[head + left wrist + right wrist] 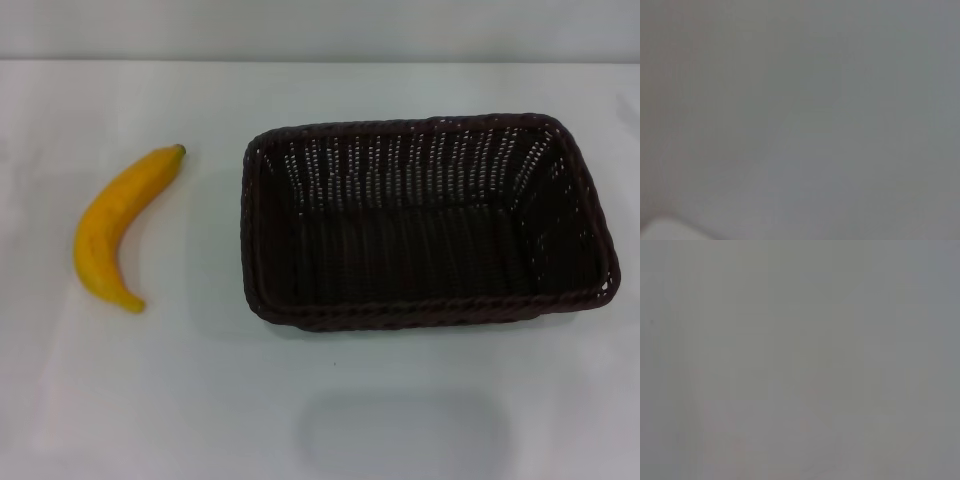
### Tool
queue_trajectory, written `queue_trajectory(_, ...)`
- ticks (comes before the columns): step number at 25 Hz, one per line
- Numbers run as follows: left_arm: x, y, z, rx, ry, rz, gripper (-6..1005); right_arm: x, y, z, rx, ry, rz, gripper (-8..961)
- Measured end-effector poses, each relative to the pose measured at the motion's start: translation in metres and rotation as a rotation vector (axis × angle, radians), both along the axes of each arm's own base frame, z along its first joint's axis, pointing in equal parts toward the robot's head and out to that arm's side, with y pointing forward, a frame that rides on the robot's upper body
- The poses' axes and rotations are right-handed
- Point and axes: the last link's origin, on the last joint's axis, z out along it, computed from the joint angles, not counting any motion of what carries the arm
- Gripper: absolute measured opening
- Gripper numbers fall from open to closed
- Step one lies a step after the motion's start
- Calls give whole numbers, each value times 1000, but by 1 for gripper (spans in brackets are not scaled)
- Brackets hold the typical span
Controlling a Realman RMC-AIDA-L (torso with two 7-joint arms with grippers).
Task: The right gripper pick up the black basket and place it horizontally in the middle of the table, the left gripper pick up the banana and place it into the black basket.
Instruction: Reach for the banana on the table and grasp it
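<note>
The black basket (420, 220) is a large dark woven rectangle lying long side across on the white table (200, 400), right of the middle. It is empty. The banana (115, 225) is curved and yellow-orange with its dark stem tip pointing away from me. It lies on the table to the left of the basket, apart from it. A tip of the left gripper shows in the bottom left corner of the left wrist view; the right gripper doesn't show in any view. Apart from that tip, both wrist views show only a plain grey surface.
The table's far edge (320, 62) runs across the top of the head view. A faint shadow (400, 435) lies on the table in front of the basket.
</note>
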Motion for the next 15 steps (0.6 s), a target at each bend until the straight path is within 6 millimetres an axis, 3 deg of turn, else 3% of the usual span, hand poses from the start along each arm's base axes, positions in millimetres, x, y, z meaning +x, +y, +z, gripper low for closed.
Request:
queue_trajectory(6,16,5,19,-255,-79,85,834,58,-8,-6,124,50,63,832)
queue_trajectory(9,29,11,28,-408,-64,157,828,77,-12,-7,170,1,61,832)
queue_trajectory(15,70,31,36,-731,136,259,818,98,-20,-11,250,-69,40,832)
